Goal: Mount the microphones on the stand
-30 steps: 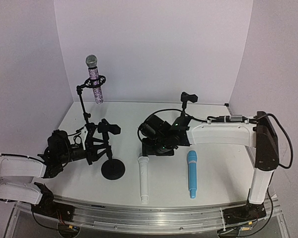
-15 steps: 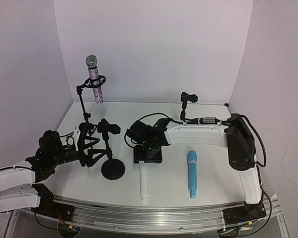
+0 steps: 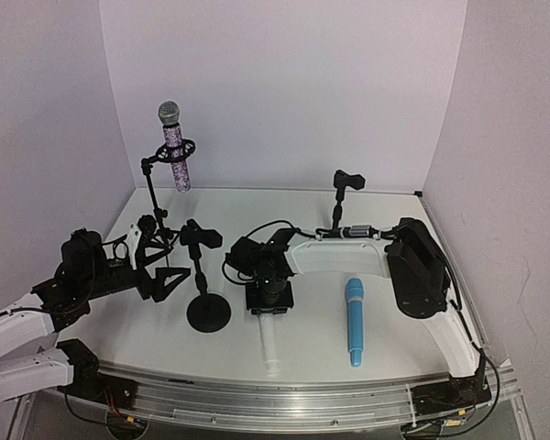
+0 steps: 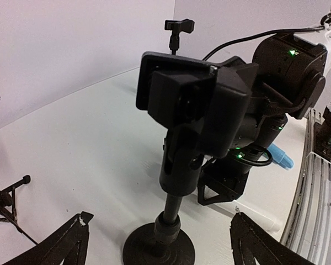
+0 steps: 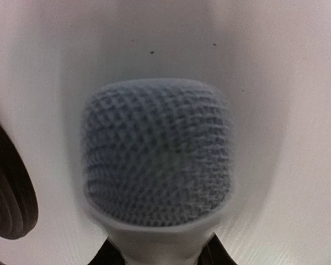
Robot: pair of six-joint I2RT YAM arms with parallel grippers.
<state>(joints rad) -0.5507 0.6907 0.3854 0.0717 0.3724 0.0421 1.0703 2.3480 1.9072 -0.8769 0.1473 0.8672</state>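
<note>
The white microphone (image 3: pixel 270 344) lies on the table, handle toward the near edge. My right gripper (image 3: pixel 269 300) is down over its head end. In the right wrist view the mesh head (image 5: pixel 157 160) fills the frame and the dark fingers (image 5: pixel 107 255) press on both sides of the white neck, so the right gripper (image 5: pixel 157 256) is shut on it. The light blue microphone (image 3: pixel 353 321) lies to its right. The glittery purple microphone (image 3: pixel 174 156) sits in the tall stand's clip. My left gripper (image 3: pixel 160 258) stands open just left of the short stand (image 3: pixel 206 307), whose clip (image 4: pixel 193 99) is empty.
A third stand with an empty clip (image 3: pixel 348 181) rises at the back right. The short stand's round base (image 5: pixel 8 182) lies close to the left of the white microphone's head. The table's near rail (image 3: pixel 284 394) runs along the front.
My right gripper has swung left, come down over the white microphone's head and closed on its neck. My left gripper has opened wide and drawn back to the left of the short stand.
</note>
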